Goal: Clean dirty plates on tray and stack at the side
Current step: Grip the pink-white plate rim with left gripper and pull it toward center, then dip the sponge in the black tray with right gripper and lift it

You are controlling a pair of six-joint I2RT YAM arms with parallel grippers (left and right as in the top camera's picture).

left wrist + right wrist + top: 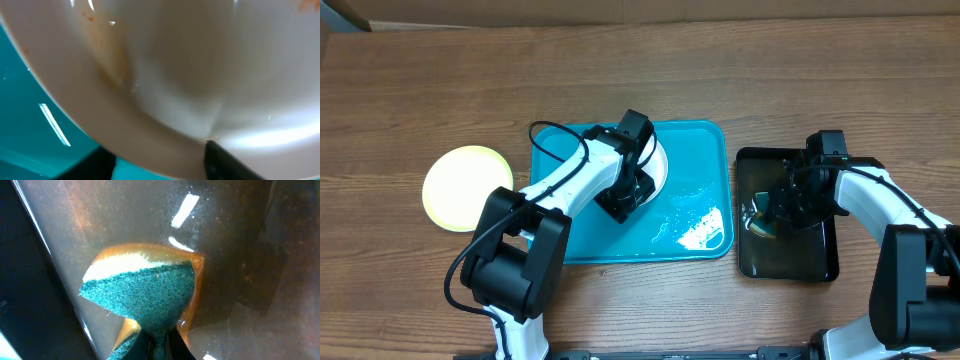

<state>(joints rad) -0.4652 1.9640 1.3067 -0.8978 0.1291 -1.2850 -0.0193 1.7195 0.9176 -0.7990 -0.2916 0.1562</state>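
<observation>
Turquoise tray (700,215) lies mid-desk in the overhead view, with a white plate (658,165) toward its 12 o'clock edge largely hidden under the left arm. A pale yellow-green plate (465,188) sits on the desk at the tray's 9 o'clock and a black tray (820,260) at its 3 o'clock. Left wrist: the white plate fills the frame, blurred, with an orange-brown smear (107,65); dark fingers (225,162) are cut off at 6 o'clock by its rim, so I cannot tell how wide the left jaws stand. Right wrist: the right jaws pinch a green-faced sponge (145,290) tightly at 6 o'clock.
</observation>
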